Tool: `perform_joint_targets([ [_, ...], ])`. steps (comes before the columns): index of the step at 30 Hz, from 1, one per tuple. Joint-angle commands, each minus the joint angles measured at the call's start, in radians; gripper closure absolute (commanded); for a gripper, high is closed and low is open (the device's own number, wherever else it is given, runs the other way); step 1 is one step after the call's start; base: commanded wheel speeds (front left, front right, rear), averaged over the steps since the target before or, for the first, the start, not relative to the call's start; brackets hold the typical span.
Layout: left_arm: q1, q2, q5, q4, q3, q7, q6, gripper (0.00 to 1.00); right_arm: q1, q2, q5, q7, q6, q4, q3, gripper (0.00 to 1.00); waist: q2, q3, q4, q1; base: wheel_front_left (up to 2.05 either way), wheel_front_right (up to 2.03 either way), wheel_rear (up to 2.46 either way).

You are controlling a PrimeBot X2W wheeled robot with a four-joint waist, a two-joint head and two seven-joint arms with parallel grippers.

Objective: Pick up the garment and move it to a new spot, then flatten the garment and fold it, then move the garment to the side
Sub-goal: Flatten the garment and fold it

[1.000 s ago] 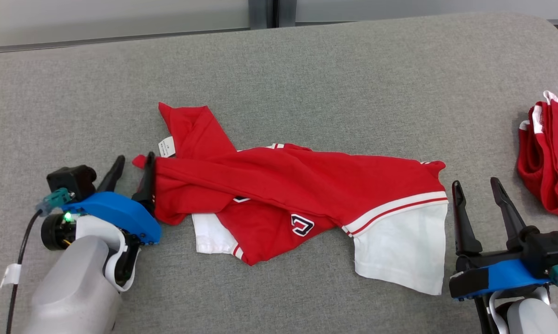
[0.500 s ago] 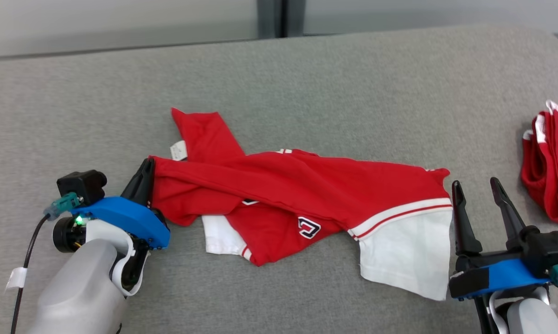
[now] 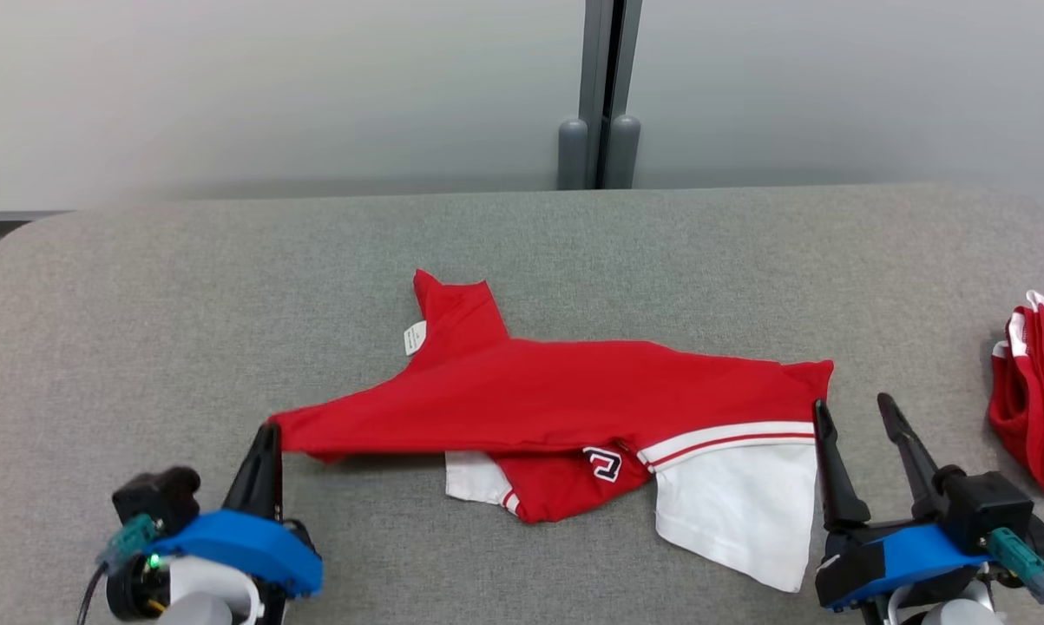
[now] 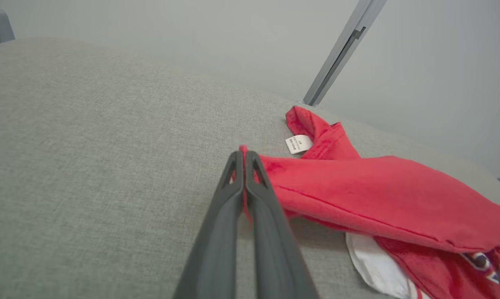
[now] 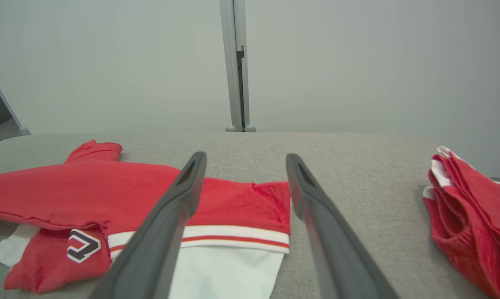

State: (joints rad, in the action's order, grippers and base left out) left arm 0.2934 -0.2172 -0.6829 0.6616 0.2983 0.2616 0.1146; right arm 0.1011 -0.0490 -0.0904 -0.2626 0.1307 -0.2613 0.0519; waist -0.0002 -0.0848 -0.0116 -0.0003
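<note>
The red and white garment (image 3: 574, 399) lies crumpled across the middle of the grey padded surface (image 3: 183, 304). Its left corner is drawn out to a point and raised a little. My left gripper (image 3: 265, 438) is shut on that corner. In the left wrist view the two fingers (image 4: 243, 160) meet with red cloth pinched between them, and the garment (image 4: 378, 195) trails to the right with its white label (image 4: 298, 144) behind. My right gripper (image 3: 852, 404) stands open at the garment's right edge, beside the white panel. In the right wrist view the right gripper (image 5: 245, 158) has its left finger over the garment (image 5: 87, 187).
A second red and white pile of cloth (image 3: 1038, 391) lies at the surface's right edge, also in the right wrist view as the pile (image 5: 470, 216). A pale wall with a grey post (image 3: 604, 87) stands behind. Bare grey surface spreads to the left and far side.
My left gripper has shut on the garment's left corner and pulled it out to the left, stretching the fold. The head camera has tilted up. The right gripper stays open.
</note>
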Motion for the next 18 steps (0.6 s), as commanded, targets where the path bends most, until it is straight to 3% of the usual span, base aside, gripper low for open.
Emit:
perform_joint_targets([
  [1, -0.024, 0.005, 0.033, -0.001, -0.023, 0.004, -0.006, 1.0, -0.009, -0.003, -0.004, -0.003, 0.0, -0.005, -0.006, 0.0, 0.0002, 0.008, 0.0, 0.0003, 0.0, 0.0, 0.0],
  [2, -0.044, 0.017, 0.049, 0.003, -0.042, 0.004, -0.009, 1.0, -0.01, -0.003, -0.008, -0.003, 0.0, -0.01, -0.01, 0.0, 0.0002, 0.014, 0.0, 0.0003, 0.0, 0.0, 0.0],
  [3, -0.063, 0.027, 0.066, 0.009, -0.063, 0.004, -0.012, 0.84, -0.011, -0.004, -0.01, -0.003, 0.0, -0.016, -0.014, 0.0, 0.0002, 0.017, 0.0, 0.0003, 0.0, 0.0, 0.0],
  [4, -0.076, 0.033, 0.089, 0.01, -0.085, 0.004, -0.015, 0.47, -0.012, -0.004, -0.013, -0.003, 0.0, -0.024, -0.02, 0.0, 0.0002, 0.024, 0.002, 0.0003, 0.0, 0.0, 0.0],
  [5, -0.088, 0.04, 0.114, 0.01, -0.105, 0.004, -0.016, 0.0, -0.015, -0.004, -0.018, -0.003, 0.0, -0.031, -0.027, 0.0, 0.0002, 0.03, 0.004, 0.0003, 0.0, 0.0, 0.0],
  [11, -0.184, 0.087, 0.314, -0.114, -0.25, 0.004, -0.036, 0.0, -0.026, -0.004, -0.052, -0.003, 0.0, -0.027, -0.044, 0.0, 0.0002, 0.068, 0.018, 0.0003, 0.0, 0.0, 0.0],
  [18, -0.247, 0.115, 0.463, -0.182, -0.283, 0.004, -0.019, 0.0, -0.046, -0.003, -0.056, -0.003, 0.0, -0.051, -0.053, 0.0, 0.0002, 0.083, 0.019, 0.0003, 0.0, 0.0, 0.0],
])
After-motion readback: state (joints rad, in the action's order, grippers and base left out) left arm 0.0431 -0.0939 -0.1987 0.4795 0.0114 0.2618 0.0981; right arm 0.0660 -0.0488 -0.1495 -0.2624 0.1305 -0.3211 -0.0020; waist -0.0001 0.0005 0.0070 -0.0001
